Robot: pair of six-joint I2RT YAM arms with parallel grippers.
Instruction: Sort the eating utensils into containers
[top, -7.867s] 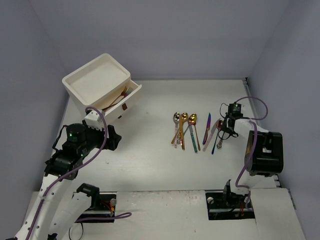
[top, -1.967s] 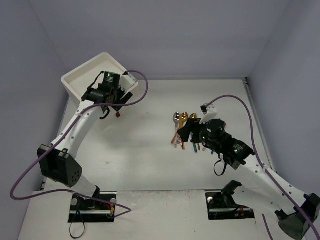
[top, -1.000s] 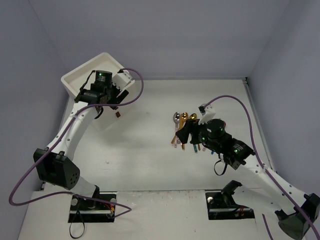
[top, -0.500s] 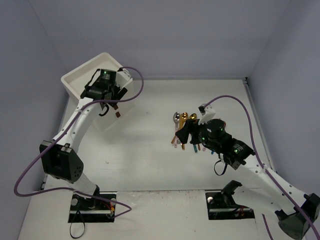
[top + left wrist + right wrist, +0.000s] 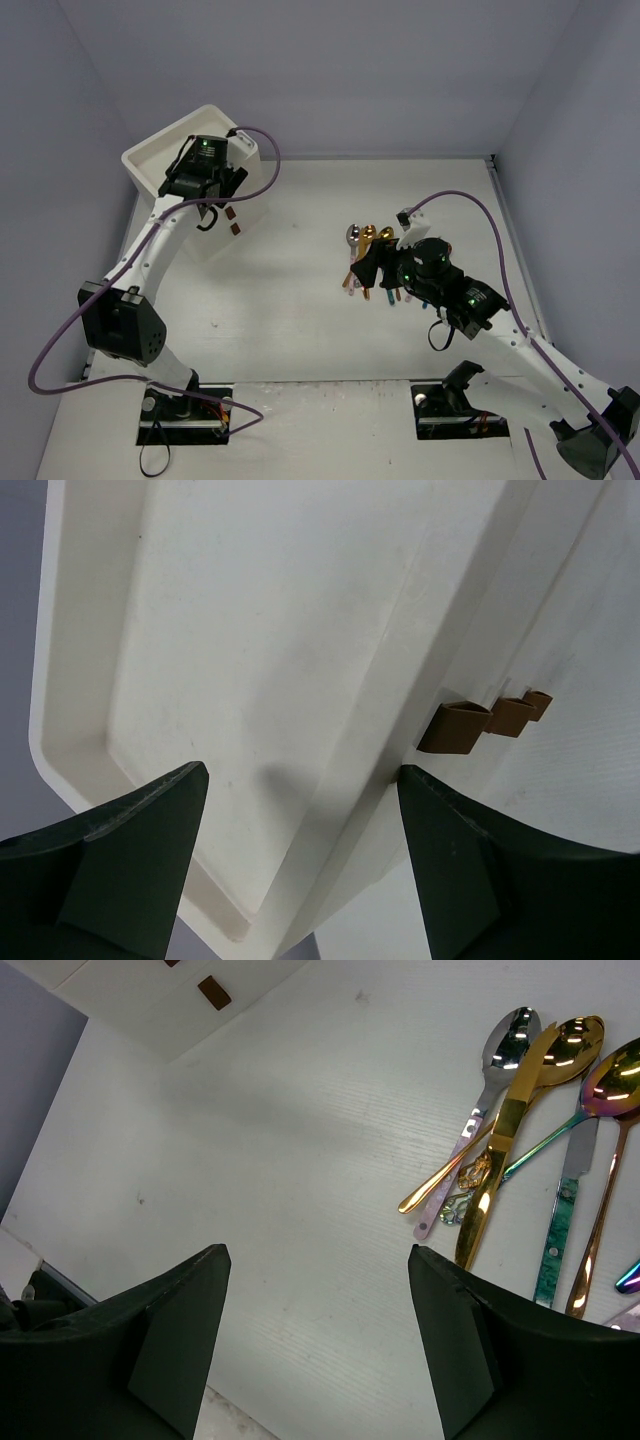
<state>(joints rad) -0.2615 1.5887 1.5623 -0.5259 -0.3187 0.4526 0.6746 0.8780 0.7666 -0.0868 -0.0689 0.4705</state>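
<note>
Fingers apart on both, the left gripper (image 5: 300,780) hovers over the white boxy plastic cabinet (image 5: 250,630) with 3 brown square handles (image 5: 453,727), the right gripper (image 5: 318,1255) near 3 shiny metal spoons (image 5: 508,1042).

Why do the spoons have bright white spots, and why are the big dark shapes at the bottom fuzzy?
Right wrist view: the shiny spoons throw bright light back as glare; the right fingers sit too close to the camera, so they look soft. Left wrist view: a soft grey shadow lies on the white cabinet.
</note>
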